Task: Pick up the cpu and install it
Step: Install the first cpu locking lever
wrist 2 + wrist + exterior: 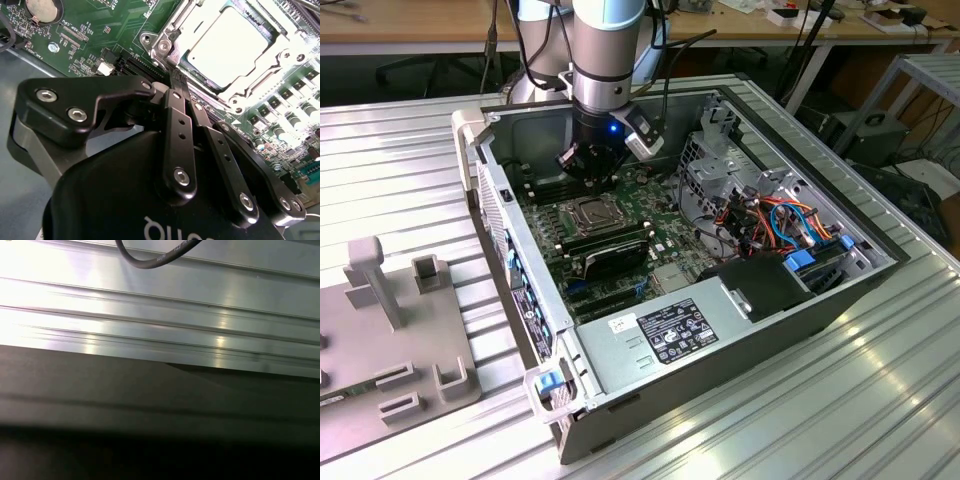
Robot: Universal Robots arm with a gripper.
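**A:** What is closest to you right now?

**B:** Your fingers point(172, 125). In the second wrist view they are pressed together at the tips, and I see nothing between them. They hang just above the green board point(90, 30), right beside the shiny socket frame point(161, 46).

**A:** So where is the cpu?

**B:** The cpu point(227, 47) lies flat inside that frame, a little past your fingertips. You are not touching it. In the exterior view you can see it too, as a small square just under the arm's end.

**A:** Which step are you on, then?

**B:** I think the carrying part is done, because the cpu sits in its place and your fingers are empty. I cannot tell if the frame is locked down over it.

**A:** What does the next move need?

**B:** Care, I think. The fingers are low and very near the frame, so any move should be slow and should not bump the chip.

**A:** And farther off?

**B:** The computer case point(880, 262) lies open on the ribbed metal surface point(410, 150). A grey holder point(390, 340) sits well apart, on the exterior view's left.
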